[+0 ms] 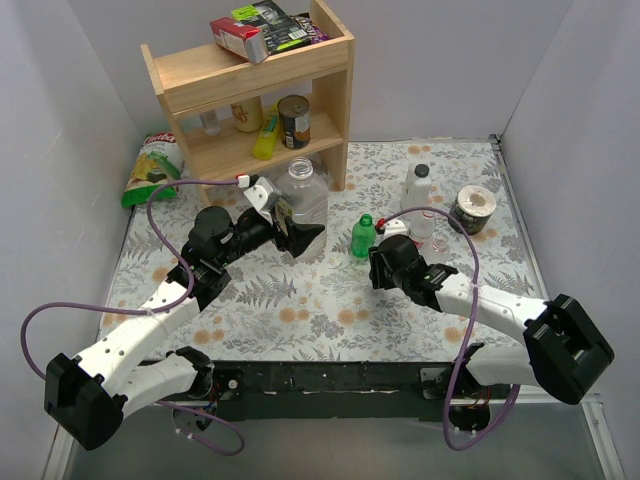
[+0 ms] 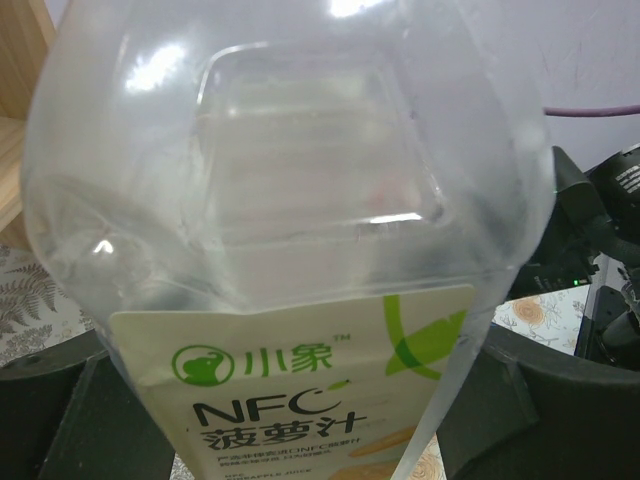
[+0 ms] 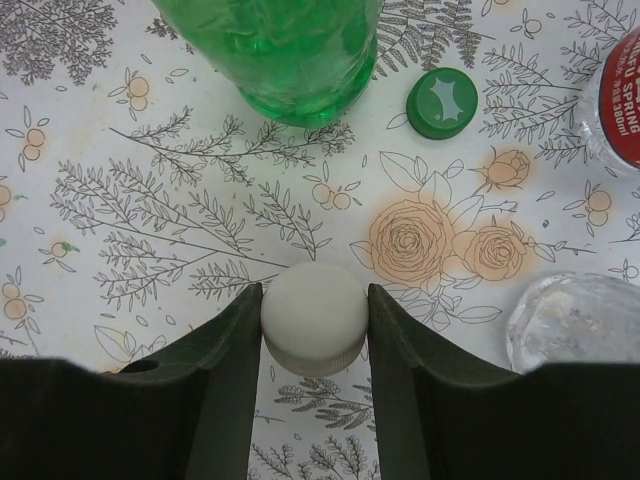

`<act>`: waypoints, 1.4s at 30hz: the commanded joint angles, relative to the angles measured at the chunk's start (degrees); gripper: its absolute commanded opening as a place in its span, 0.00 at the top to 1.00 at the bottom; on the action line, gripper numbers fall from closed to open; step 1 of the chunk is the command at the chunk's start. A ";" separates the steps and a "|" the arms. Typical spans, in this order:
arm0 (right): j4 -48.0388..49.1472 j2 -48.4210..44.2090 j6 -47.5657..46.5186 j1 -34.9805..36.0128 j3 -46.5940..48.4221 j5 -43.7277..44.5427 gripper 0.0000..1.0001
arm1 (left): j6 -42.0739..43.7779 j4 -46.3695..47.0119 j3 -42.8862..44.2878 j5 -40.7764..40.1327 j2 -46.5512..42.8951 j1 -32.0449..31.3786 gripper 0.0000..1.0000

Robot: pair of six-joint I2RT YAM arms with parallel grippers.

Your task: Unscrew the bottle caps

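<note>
Top view: the left end effector (image 1: pixel 290 224) clasped the large clear bottle (image 1: pixel 303 192) toward 12 o'clock on the bench (image 1: pixel 300 310). Left wrist: its label filled the frame; a slack hold could let it twist. Right wrist: the right end effector (image 3: pixel 314 297) pinched the white cap (image 3: pixel 313 322), which might slip free.

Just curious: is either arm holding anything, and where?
Left end effector: large clear bottle, by its labelled body. Right end effector: white cap, by its sides.

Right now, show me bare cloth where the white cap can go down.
Free: the wide cloth in the near middle, this side of the green bottle. Crowded: right of the green bottle, among green cap, red-labelled bottle and clear bottle.
</note>
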 commanded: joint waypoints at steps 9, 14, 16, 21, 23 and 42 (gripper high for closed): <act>7.01 4.82 0.65 -1.85 -2.35 4.08 0.80 | 0.27 0.94 0.73 0.24 -0.65 -0.17 0.71; 8.16 6.66 0.65 -2.38 -3.15 4.43 0.77 | 0.01 0.85 0.74 0.41 -0.30 -0.17 0.71; 8.07 7.28 0.65 -2.55 -3.15 4.35 0.74 | -0.08 0.94 0.82 0.59 -0.30 -0.17 0.71; 7.63 8.16 0.65 -2.64 -2.71 4.52 0.67 | -0.08 0.94 0.82 0.67 -0.30 -0.17 0.71; 6.93 8.16 0.65 -2.64 -2.44 4.61 0.62 | -0.08 0.94 0.82 0.59 -0.30 -0.17 0.71; 5.17 2.19 -2.86 -2.64 1.16 2.33 0.40 | -0.08 0.85 0.91 0.94 -0.22 -0.17 0.71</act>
